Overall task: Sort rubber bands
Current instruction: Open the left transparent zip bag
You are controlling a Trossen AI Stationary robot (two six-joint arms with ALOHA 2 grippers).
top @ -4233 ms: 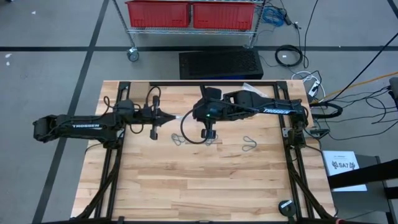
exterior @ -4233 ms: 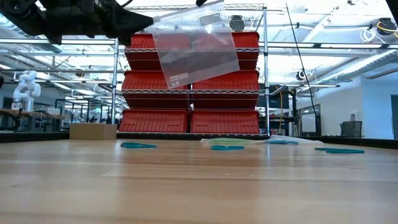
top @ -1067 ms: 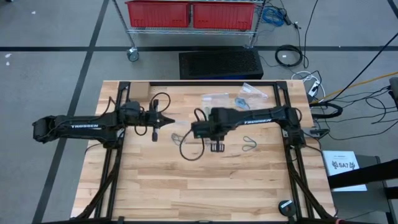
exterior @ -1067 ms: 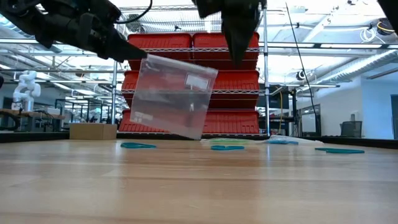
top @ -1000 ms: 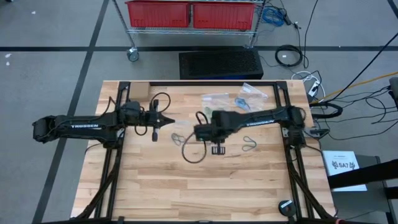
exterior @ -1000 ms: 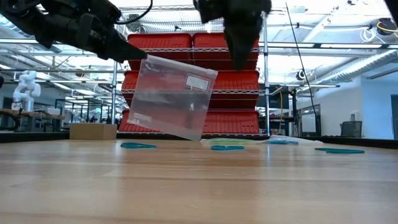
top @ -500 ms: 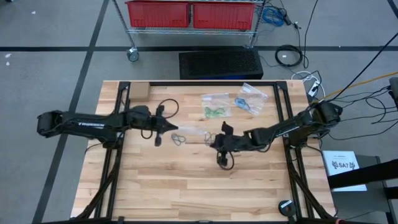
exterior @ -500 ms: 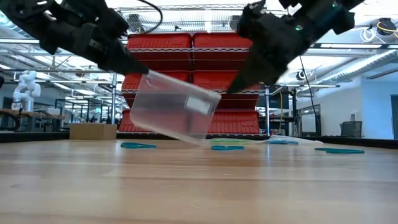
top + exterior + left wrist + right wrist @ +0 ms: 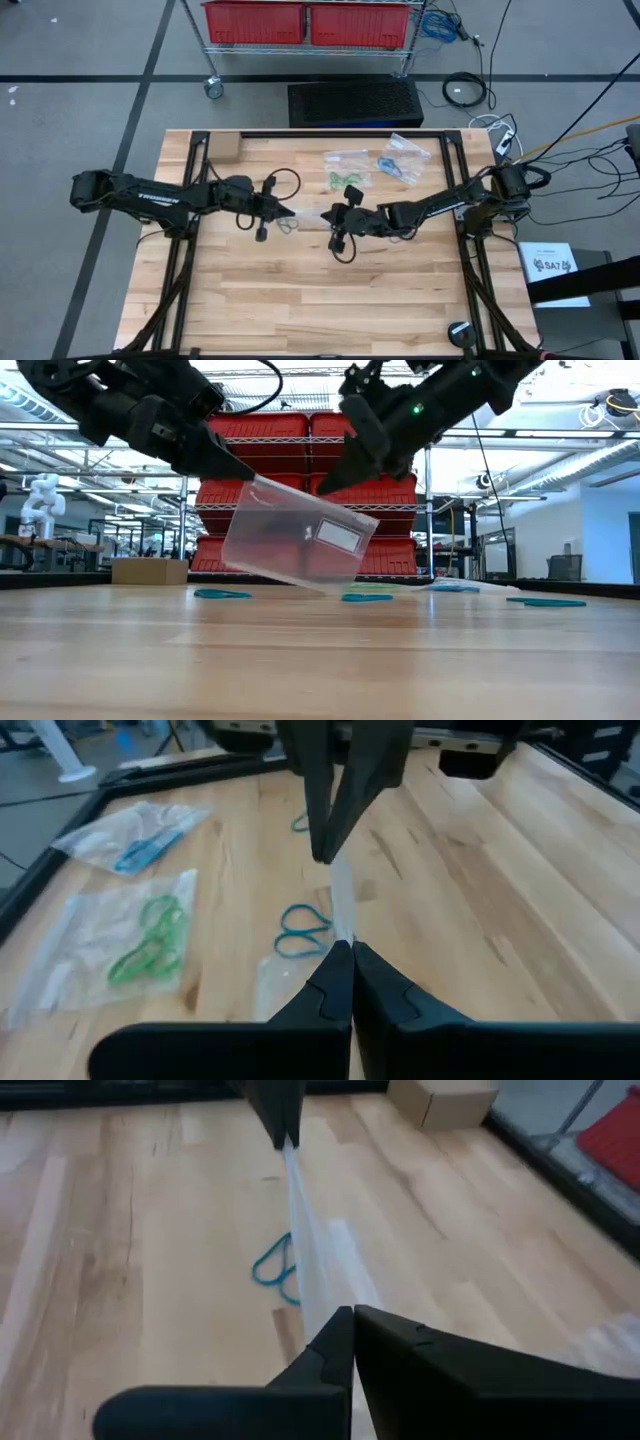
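Step in hand: opening a clear bag between both grippers, judged as readying it to take bands
Doing it well: keep each pinch on its own lip of the bag mouth, draw apart gently and level, avoid tearing or slipping; leave the mouth wide enough to drop a band in

High view, left gripper (image 9: pixel 290 213): near the middle of the tabletop, fingers closed tight on one edge of the clear bag (image 9: pixel 310 214)
High view, right gripper (image 9: pixel 330 215): facing the left one across the bag, closed tight on the middle of the same edge
High view, bands: one teal loop (image 9: pixel 288 225) on the wood just under the left gripper; green ones in a bag (image 9: pixel 345 180) and blue ones in another bag (image 9: pixel 390 165), both near the far edge of the tabletop (image 9: pixel 300 300)

Low view: bag (image 9: pixel 295 545) hanging tilted above the wood, lower corner close to the surface, touching or not cannot be told; pinched at the upper left corner by the left gripper and at the middle of the top edge by the right; flat teal bands (image 9: pixel 222 594) lying on the table farther back

Left wrist view: own fingers (image 9: pixel 330 985) pressed together on the thin bag edge, other gripper (image 9: pixel 330 850) clamped farther along it; blue-teal band (image 9: pixel 303 930) loose on the wood below; green bands (image 9: pixel 150 940) and blue bands (image 9: pixel 145 845) bagged toward the table edge

Right wrist view: own fingers (image 9: pixel 335 1340) shut on the bag rim, film stretched straight to the other gripper (image 9: pixel 283 1135); teal band (image 9: pixel 275 1270) on the wood beside the film
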